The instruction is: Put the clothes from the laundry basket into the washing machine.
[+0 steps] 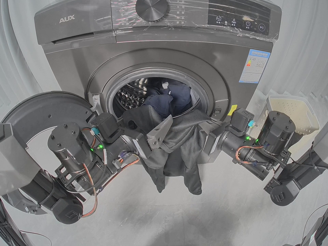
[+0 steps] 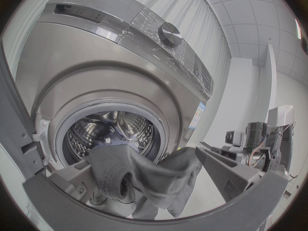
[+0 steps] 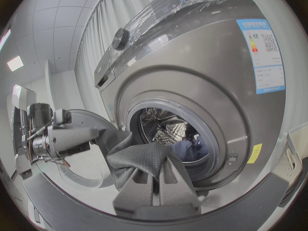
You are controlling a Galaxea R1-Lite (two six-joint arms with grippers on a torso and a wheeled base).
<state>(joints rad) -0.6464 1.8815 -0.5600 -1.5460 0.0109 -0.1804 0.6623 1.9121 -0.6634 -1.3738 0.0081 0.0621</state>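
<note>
While grey garment (image 1: 181, 144) blocks drum mouth (image 1: 112, 90), navy clothes (image 1: 171, 99) behind, basket (image 1: 302, 113) alongside.

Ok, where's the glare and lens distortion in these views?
Head view: glare streaks on the plastic film over the washing machine panel. Left wrist view: fisheye curving, dark corners. Right wrist view: same curving, plus a bright ceiling light.

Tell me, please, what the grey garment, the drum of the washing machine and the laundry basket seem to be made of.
The grey garment: a thin knitted mesh cloth, probably synthetic; matt, with tiny holes, and it hangs limp.
The drum: bare metal, likely stainless steel; shiny, reflective, punched with holes.
The laundry basket: cream plastic, it seems; smooth rigid walls with moulded rows of holes.
</note>
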